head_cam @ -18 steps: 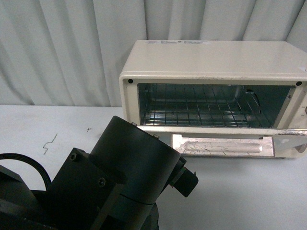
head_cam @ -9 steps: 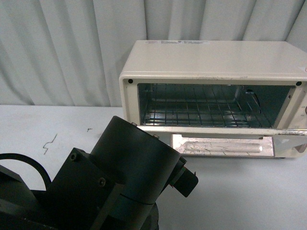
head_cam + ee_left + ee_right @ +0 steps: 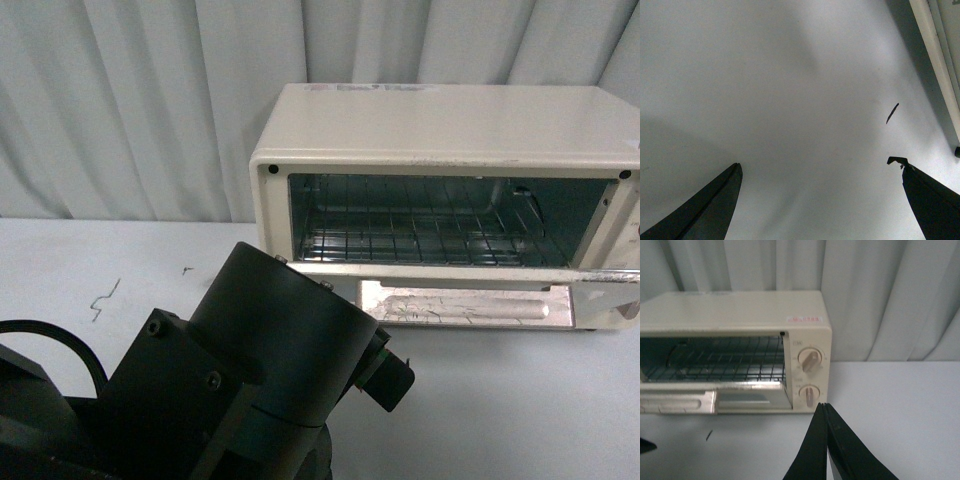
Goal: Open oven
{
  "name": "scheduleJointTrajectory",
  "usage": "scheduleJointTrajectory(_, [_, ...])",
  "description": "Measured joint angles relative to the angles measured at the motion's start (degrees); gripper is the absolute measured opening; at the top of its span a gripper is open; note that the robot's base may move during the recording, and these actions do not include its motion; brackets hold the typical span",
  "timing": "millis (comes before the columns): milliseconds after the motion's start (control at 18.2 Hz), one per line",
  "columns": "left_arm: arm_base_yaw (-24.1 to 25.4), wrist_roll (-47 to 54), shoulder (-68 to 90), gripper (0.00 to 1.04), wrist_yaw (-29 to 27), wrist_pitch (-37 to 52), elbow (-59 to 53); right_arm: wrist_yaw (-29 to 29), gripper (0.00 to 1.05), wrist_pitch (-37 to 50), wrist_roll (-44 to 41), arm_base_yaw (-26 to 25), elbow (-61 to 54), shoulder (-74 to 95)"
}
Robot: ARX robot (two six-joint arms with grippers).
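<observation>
The cream-white oven (image 3: 440,130) stands at the back right of the table, in front of the curtain. Its drop-down door (image 3: 465,300) hangs open and lies flat, and the wire rack (image 3: 420,225) shows inside. The right wrist view shows the same oven (image 3: 735,315) with its door (image 3: 715,400) down and two round knobs (image 3: 810,360) at its side. My right gripper (image 3: 824,406) is shut and empty, a short way in front of the knobs. My left gripper (image 3: 815,162) is open over bare table, with an edge of the oven (image 3: 935,55) off to one side.
The left arm's dark body (image 3: 230,370) fills the near left of the front view. A grey-white curtain (image 3: 130,100) hangs behind the white table (image 3: 520,410). Small dark marks (image 3: 103,298) lie on the table at the left.
</observation>
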Motion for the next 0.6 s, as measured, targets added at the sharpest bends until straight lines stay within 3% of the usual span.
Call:
scheduleJointTrajectory(329, [0.0,-0.02,0.0,0.98,0.04,-0.02,0.0,0.0,0.02,-0.42,0.02,0.0,0.0,-3.13])
scheduleJointTrajectory(384, [0.0,-0.02,0.0,0.98,0.02,-0.02,0.0,0.02,0.12,-0.44,0.0,0.0,0.0,-3.1])
scheduleJointTrajectory(439, [0.0,-0.02,0.0,0.98,0.04,-0.02,0.0,0.02,0.42,-0.44,0.0,0.0,0.0,-3.1])
scheduleJointTrajectory(603, [0.0,-0.02,0.0,0.98,0.04,-0.02,0.0,0.02,0.74,-0.44,0.02,0.0,0.0,-3.1])
